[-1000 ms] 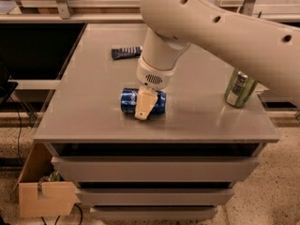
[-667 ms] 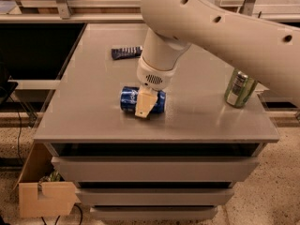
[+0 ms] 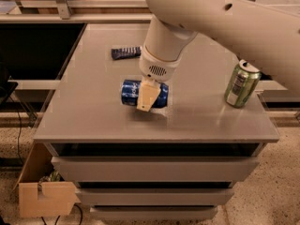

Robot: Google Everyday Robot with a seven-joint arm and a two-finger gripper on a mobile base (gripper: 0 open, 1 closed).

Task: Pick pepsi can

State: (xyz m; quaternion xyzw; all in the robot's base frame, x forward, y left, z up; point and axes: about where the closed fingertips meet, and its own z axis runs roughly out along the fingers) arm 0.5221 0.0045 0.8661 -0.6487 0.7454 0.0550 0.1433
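Note:
The pepsi can [image 3: 129, 92], blue with white lettering, is on its side above the middle of the grey table top [image 3: 89, 116]. My gripper [image 3: 149, 95] comes down from the large white arm and sits right on the can, straddling its middle. The can is held just above the table. The part of the can behind the gripper is hidden.
A green can with a silver top [image 3: 241, 84] stands upright near the table's right edge. A flat dark blue snack wrapper [image 3: 125, 53] lies at the back, left of the arm. Drawers sit under the table top. A cardboard box [image 3: 44, 198] stands on the floor at the lower left.

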